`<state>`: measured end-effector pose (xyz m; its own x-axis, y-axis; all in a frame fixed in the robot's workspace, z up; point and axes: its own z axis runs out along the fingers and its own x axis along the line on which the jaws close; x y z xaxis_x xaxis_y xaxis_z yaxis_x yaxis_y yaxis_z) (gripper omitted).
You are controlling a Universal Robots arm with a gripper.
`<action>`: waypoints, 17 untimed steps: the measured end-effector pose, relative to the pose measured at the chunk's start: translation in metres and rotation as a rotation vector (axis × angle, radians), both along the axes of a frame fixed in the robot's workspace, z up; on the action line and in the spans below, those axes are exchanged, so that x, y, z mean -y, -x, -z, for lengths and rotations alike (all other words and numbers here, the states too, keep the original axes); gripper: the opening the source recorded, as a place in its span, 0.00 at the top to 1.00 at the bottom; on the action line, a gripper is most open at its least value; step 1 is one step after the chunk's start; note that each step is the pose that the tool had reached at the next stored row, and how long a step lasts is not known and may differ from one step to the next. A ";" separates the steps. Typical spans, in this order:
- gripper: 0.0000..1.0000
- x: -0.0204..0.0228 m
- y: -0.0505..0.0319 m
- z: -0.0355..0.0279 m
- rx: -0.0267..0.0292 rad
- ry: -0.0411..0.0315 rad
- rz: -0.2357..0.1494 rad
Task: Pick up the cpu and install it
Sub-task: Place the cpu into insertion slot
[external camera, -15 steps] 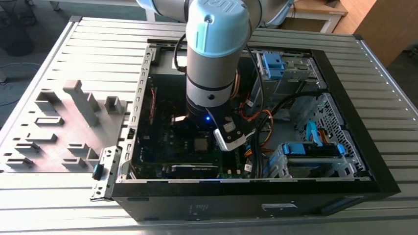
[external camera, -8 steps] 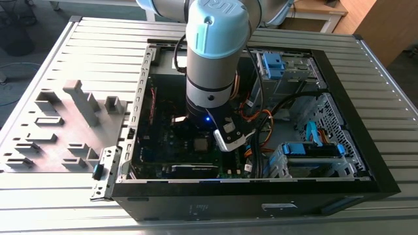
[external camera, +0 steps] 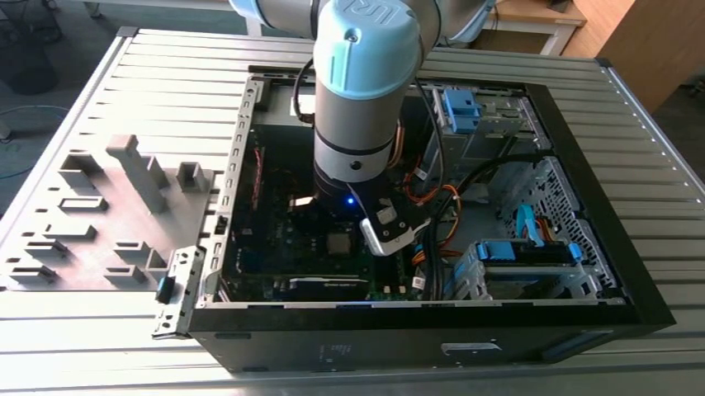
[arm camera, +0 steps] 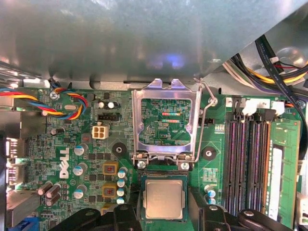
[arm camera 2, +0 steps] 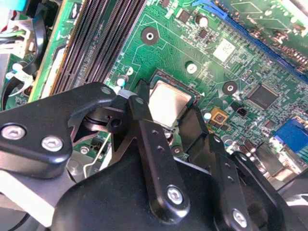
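Support: slatted metal table (external camera: pixel 177 58).
Laid on it: open black computer case (external camera: pixel 330 351), on its side, towards the exterior view's right.
Also laid on it: grey fixture tray (external camera: pixel 111 223), just beside the case, at the exterior view's left.

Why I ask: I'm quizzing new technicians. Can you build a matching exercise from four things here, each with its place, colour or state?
Things:
1. cpu
2. socket's hinged metal frame
3. memory slots
4. fixture tray

Descriptions:
A. grey, beside the computer case
B. swung open
C. silver-topped, lying in the socket
D. dark, long, running side by side

Pairs: 1-C, 2-B, 3-D, 4-A
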<state>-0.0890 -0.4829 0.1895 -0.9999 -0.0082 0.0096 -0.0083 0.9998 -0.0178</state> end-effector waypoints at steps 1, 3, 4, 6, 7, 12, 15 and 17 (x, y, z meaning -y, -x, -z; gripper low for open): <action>0.49 0.0000 0.0000 0.0005 0.0002 -0.0003 0.000; 0.49 0.0000 0.0000 0.0009 0.0001 -0.0001 0.000; 0.49 0.0000 0.0000 0.0009 0.0001 -0.0001 0.000; 0.49 0.0000 0.0000 0.0009 0.0000 0.0000 0.000; 0.49 0.0000 0.0000 0.0009 0.0000 0.0000 0.000; 0.51 0.0000 0.0000 0.0008 0.0000 0.0003 0.000; 0.53 0.0000 0.0000 0.0009 0.0000 0.0002 0.000; 0.53 0.0000 0.0000 0.0009 0.0000 0.0002 0.000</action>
<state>-0.0890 -0.4829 0.1886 -0.9999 -0.0081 0.0096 -0.0083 0.9998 -0.0180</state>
